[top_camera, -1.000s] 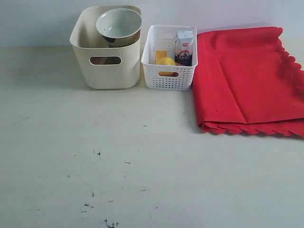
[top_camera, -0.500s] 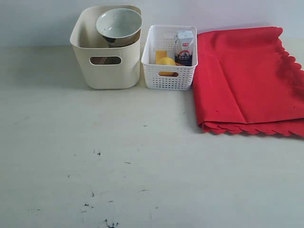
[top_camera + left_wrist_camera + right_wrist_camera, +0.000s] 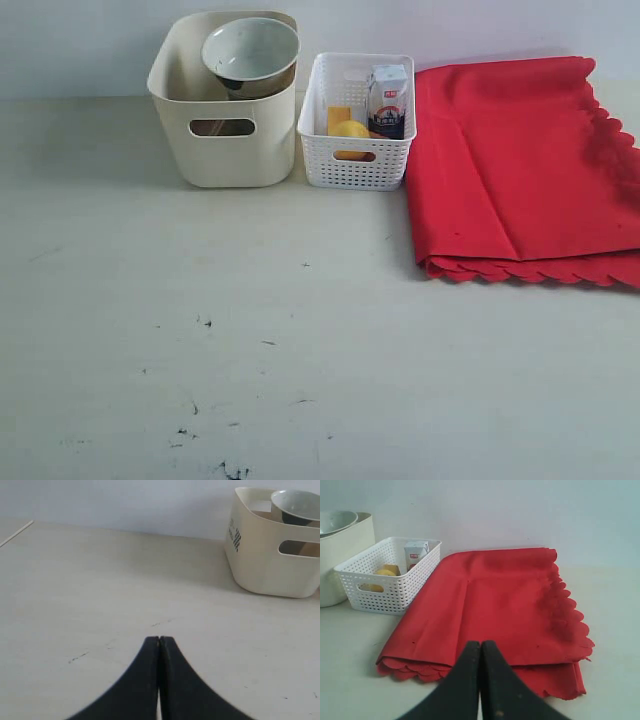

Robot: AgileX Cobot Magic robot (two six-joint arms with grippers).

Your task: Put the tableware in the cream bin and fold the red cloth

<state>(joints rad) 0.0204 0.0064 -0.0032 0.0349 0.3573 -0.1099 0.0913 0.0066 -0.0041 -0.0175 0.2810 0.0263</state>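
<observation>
The cream bin (image 3: pixel 225 120) stands at the back left of the table, and a white bowl (image 3: pixel 250 50) rests tilted in its top. Something dark shows under the bowl. The red cloth (image 3: pixel 520 170) lies folded in layers at the back right, scalloped edges along its front and right sides. Neither gripper appears in the exterior view. My left gripper (image 3: pixel 159 640) is shut and empty above bare table, well short of the cream bin (image 3: pixel 272 560) and bowl (image 3: pixel 297 502). My right gripper (image 3: pixel 480 644) is shut and empty, just in front of the red cloth (image 3: pixel 505 600).
A white perforated basket (image 3: pixel 357 125) sits between the bin and the cloth, holding a milk carton (image 3: pixel 387 100), a lemon (image 3: pixel 350 130) and a yellow block. Small dark specks mark the table's front. A pale wall runs behind everything.
</observation>
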